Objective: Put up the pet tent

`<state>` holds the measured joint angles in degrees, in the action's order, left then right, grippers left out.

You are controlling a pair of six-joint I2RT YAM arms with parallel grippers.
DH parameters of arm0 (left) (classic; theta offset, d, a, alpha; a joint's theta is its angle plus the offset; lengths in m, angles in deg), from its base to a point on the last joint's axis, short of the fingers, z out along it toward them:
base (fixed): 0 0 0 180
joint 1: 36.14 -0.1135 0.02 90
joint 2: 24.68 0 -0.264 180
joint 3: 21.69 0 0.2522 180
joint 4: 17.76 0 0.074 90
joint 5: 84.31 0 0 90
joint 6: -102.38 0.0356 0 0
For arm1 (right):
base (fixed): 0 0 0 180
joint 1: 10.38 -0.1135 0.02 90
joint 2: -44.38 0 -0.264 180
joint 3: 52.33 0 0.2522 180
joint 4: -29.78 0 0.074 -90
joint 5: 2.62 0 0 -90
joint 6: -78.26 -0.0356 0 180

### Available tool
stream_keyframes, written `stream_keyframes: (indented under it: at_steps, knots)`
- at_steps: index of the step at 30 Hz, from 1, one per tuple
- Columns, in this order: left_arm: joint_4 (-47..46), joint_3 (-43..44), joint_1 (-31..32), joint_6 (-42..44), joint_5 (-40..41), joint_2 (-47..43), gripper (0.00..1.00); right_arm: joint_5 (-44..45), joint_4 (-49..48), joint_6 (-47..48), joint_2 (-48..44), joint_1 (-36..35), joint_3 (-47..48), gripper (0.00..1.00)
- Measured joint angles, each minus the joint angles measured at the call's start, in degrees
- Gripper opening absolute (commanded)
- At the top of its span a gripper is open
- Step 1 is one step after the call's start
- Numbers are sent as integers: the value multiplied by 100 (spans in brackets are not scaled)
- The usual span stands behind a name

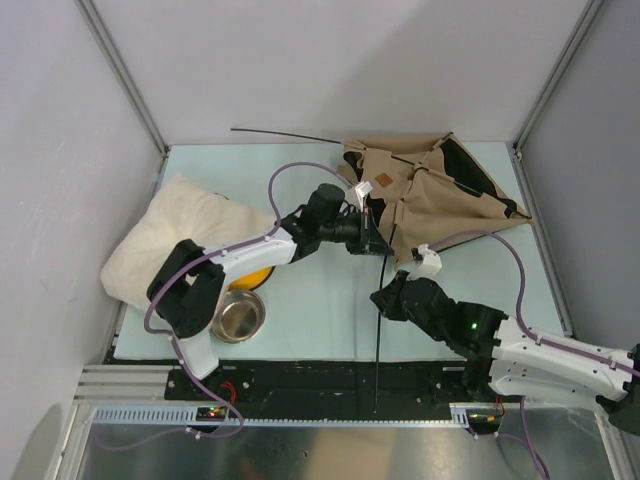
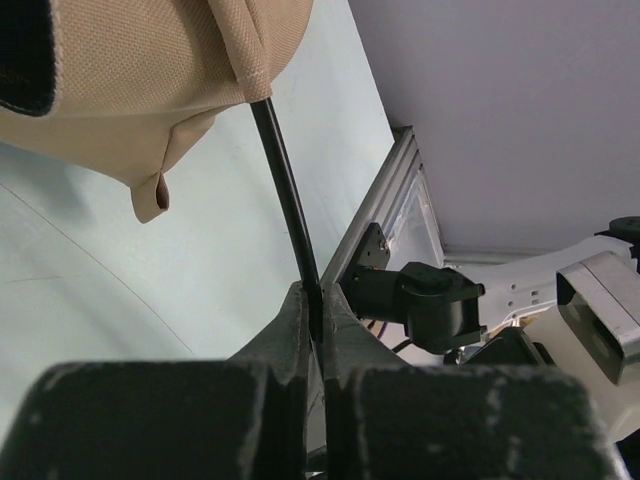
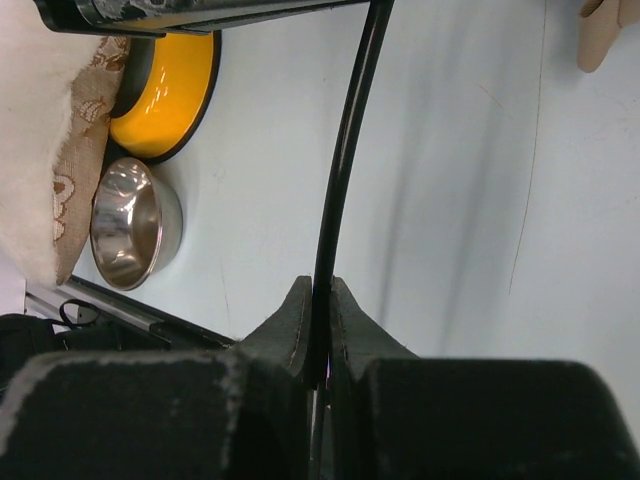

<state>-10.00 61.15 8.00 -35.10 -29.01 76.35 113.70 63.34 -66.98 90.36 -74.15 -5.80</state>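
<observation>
The pet tent (image 1: 430, 190) lies collapsed at the far right of the pale green counter (image 1: 310, 320). It is a crumpled heap of tan fabric with dark openings and a small brown label patch near its top. One thin black pole (image 1: 381, 330) runs from the tent's near left corner straight toward the near edge of the counter. The left wrist view shows it coming out of a hemmed fabric sleeve. The left end effector (image 1: 372, 235) is clenched on this pole just beside the fabric, and the right end effector (image 1: 383, 300) is clenched on the same pole nearer the arm bases. A second pole (image 1: 285, 135) runs through the tent's fabric and sticks out to its left. On the left, a steel bowl (image 1: 240, 315) shows its polished inner wall and floor. A yellow bowl (image 1: 255, 275) beside it is mostly hidden under the left arm, so I cannot tell what is in it. A cream pillow (image 1: 185, 240) lies just beside both bowls.
</observation>
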Motion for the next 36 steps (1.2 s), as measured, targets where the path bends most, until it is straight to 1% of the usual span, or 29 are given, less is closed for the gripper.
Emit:
stream_keyframes:
  at_steps: [2,4,9,12,14,17,24,26,28,30,32,33,36]
  knots:
    - [17,0,0,-70,4,9,0,-48,0,-11,17,15,0,2]
    - [46,0,0,-131,11,11,0,-96,2,-20,39,17,0,8]
    - [166,0,15,-262,74,11,0,-254,26,-85,94,7,0,31]
    - [227,4,68,-332,164,11,0,-503,98,-122,149,-170,0,45]
    - [229,7,85,-365,208,11,0,-619,192,-166,190,-326,0,52]
    - [243,50,81,-420,289,11,0,-732,291,-221,264,-551,-9,54]
    - [247,162,85,-527,328,20,0,-802,299,-544,466,-1067,-74,47]
    - [249,190,85,-553,328,37,0,-765,308,-691,487,-1342,-96,44]
    - [249,229,85,-562,326,81,0,-691,352,-887,483,-1685,-105,40]
    - [251,262,85,-562,326,125,0,-553,455,-1121,468,-2057,-105,39]
    - [249,273,85,-557,328,153,0,-417,603,-1381,417,-2380,-105,40]
    - [249,273,85,-555,328,162,0,-326,688,-1523,372,-2538,-105,42]
    - [249,273,85,-551,326,184,0,-81,901,-1878,205,-2931,-105,54]
